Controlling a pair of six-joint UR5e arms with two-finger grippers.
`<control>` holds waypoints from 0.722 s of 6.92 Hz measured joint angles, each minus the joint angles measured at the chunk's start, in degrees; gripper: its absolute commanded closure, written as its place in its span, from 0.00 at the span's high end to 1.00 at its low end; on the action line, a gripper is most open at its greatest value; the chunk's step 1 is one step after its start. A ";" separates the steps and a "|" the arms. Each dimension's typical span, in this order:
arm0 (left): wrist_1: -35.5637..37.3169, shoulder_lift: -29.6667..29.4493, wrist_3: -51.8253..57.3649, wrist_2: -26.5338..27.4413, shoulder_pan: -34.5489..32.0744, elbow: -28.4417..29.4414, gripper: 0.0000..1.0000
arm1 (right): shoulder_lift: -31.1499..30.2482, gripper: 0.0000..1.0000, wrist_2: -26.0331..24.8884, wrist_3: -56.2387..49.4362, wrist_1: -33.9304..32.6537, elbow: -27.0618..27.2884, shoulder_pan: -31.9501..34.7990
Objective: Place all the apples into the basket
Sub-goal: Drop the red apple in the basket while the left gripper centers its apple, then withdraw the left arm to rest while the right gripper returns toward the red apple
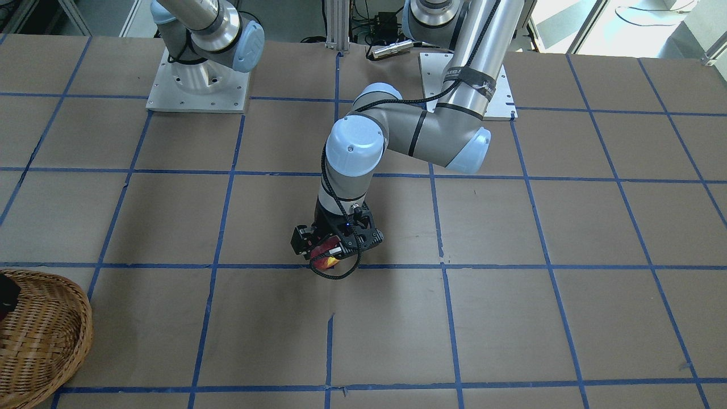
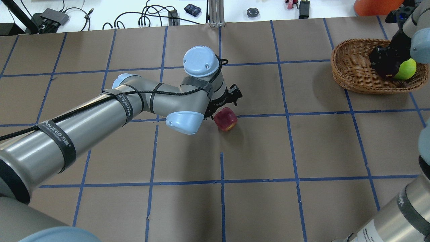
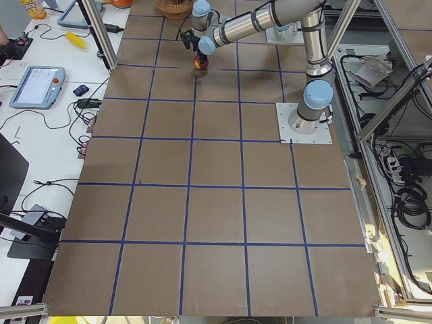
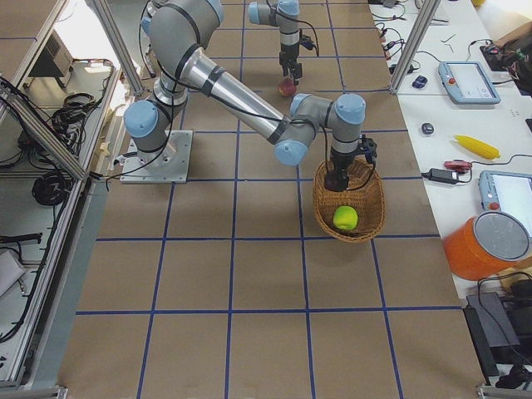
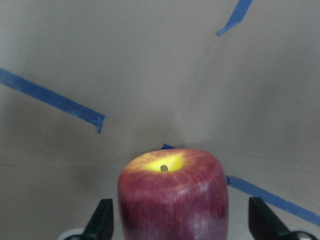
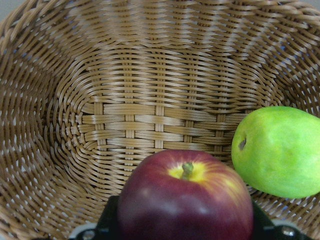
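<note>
Where you look down from behind the robot, the table [image 2: 255,151] fills nearly everything, covered in brown paper and marked with a blue tape grid [image 2: 288,114]. Your left arm [image 2: 100,114] extends over its middle. The right arm [image 4: 241,100] stretches to the robot's right side, where the basket [image 2: 349,64] sits close to the table's far edge.

The right hand [image 6: 183,225] hangs inside the basket's rim, clenched on the dark red apple [image 6: 185,200], with its fingers hard against both sides of the fruit. You cannot tell whether that apple touches the wicker floor. Just beside it the green apple [image 6: 277,150] lies in the basket near the wall, free of the hand.

The left hand [image 1: 326,260] points straight down at mid-table and is released. In its wrist view the two fingers [image 5: 102,222] flank the second red apple [image 5: 172,195], with a clear gap on one side. That apple rests on the table with its yellow patch turned to the side. It lies close to a crossing of tape lines and well apart from the basket.
</note>
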 measured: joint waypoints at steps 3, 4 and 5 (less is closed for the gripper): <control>-11.00 10.14 12.26 0.06 3.23 0.85 1.00 | 3.34 0.97 0.42 -0.21 -2.47 -1.50 -0.03; -17.51 14.11 18.20 0.03 5.17 2.40 1.00 | 4.47 1.00 0.45 -0.22 -3.39 -1.73 -0.03; -26.38 17.81 26.01 0.07 7.88 5.16 1.00 | 5.08 1.00 0.44 -0.25 -4.07 -1.81 -0.05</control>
